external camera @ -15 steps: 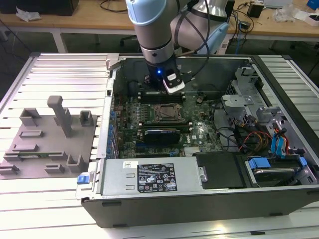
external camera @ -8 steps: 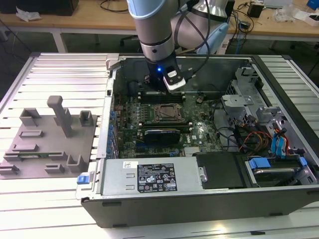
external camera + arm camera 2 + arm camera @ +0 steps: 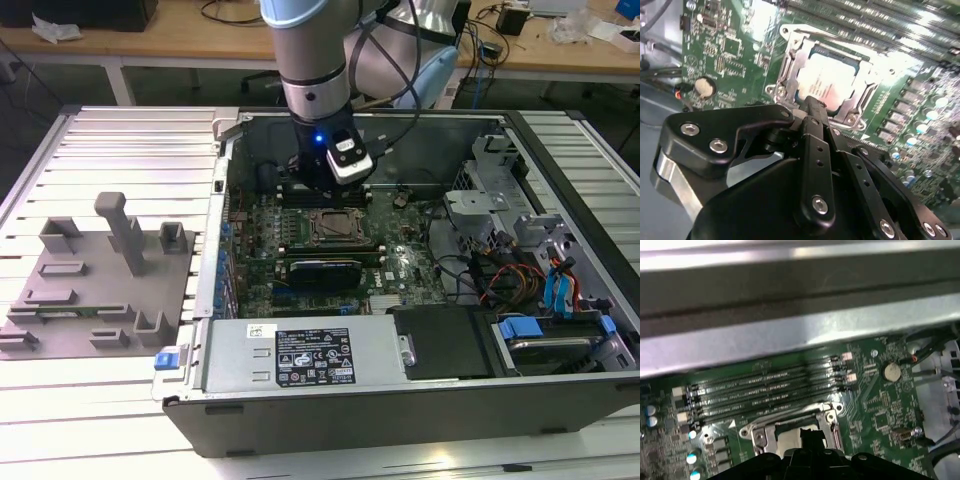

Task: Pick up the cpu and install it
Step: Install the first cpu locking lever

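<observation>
Cpu lies flat inside socket frame on green motherboard, pale top facing up. Pincer just above cpu's near edge, fingers together, nothing between them. Exterior view: pincer inside open computer case, over socket. Grey moulded tray sits well apart on slatted surface, at exterior view's left.

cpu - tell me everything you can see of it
The cpu is a thin flat square with a pale silvery metal top that glares under the light. It lies flat inside the metal-rimmed socket frame on the green motherboard. The black end effector sits just over its near edge; whether they touch cannot be told.
</observation>
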`<state>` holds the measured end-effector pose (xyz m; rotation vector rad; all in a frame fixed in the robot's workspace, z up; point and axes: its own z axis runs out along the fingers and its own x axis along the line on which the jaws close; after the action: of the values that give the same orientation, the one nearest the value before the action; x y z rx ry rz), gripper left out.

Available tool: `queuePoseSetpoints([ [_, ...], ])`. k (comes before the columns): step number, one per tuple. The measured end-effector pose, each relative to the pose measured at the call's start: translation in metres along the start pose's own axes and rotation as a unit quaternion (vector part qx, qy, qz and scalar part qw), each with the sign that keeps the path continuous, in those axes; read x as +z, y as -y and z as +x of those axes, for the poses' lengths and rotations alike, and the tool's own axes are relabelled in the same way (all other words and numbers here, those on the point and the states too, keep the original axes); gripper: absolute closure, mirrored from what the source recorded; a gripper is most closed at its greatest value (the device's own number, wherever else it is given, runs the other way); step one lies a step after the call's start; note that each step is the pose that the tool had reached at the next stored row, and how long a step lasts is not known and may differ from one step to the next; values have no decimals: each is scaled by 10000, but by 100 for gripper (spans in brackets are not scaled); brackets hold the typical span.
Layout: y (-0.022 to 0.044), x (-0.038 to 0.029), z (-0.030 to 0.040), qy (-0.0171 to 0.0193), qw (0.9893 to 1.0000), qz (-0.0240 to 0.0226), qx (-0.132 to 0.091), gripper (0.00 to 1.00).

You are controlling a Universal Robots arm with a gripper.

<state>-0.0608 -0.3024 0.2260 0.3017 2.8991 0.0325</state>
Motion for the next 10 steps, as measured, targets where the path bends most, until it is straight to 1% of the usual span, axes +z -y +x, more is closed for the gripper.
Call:
queuePoseSetpoints([
  [3, 0, 0, 0, 0, 10000, 2, 0, 89],
  [4, 0, 1, -1, -7, 10000, 4, -1, 89],
  [5, -2, 3, -6, -64, 10000, 15, 0, 89],
  [6, -8, 12, -35, -295, 9995, 64, 0, 89],
  [7, -11, 17, -51, -419, 9991, 90, -1, 89],
  [8, -13, 20, -61, -510, 9986, 108, -1, 89],
  [9, -17, 25, -79, -670, 9977, 143, -1, 89],
  [10, -19, 29, -93, -813, 9965, 173, -2, 89],
])
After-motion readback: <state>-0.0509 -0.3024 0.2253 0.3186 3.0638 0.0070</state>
